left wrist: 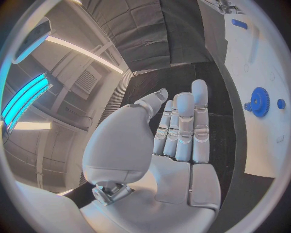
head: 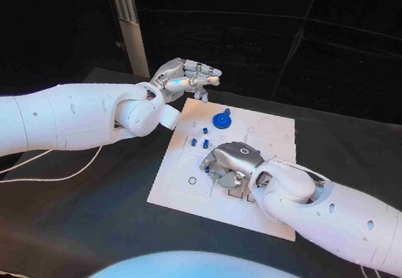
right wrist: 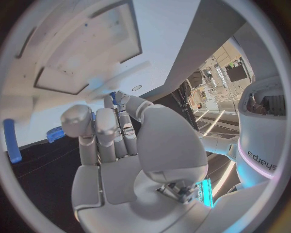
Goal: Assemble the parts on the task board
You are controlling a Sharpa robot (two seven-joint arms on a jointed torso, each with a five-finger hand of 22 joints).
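Observation:
The white task board [head: 180, 194] lies mid-table. On its far part stands a blue gear [head: 222, 120], with small blue pegs [head: 198, 142] nearer the middle. My right hand [head: 233, 162] is low over the board's middle, fingers curled down. In the right wrist view its fingertips [right wrist: 121, 104] pinch a small blue part [right wrist: 113, 95], which is mostly hidden. My left hand [head: 184, 76] hovers beyond the board's far left corner, fingers fairly straight and close together, holding nothing. The left wrist view shows that hand [left wrist: 182, 136] beside the board [left wrist: 257, 63], the gear [left wrist: 261, 102] and a blue bar [left wrist: 239, 23].
Shaped recesses and holes mark the board [right wrist: 91, 48]. A blue bar [right wrist: 9, 141] and the gear [right wrist: 56, 133] lie past my right hand's fingers. A pale upright post [head: 128, 19] stands behind the table's far left. Black tabletop [head: 74, 220] surrounds the board.

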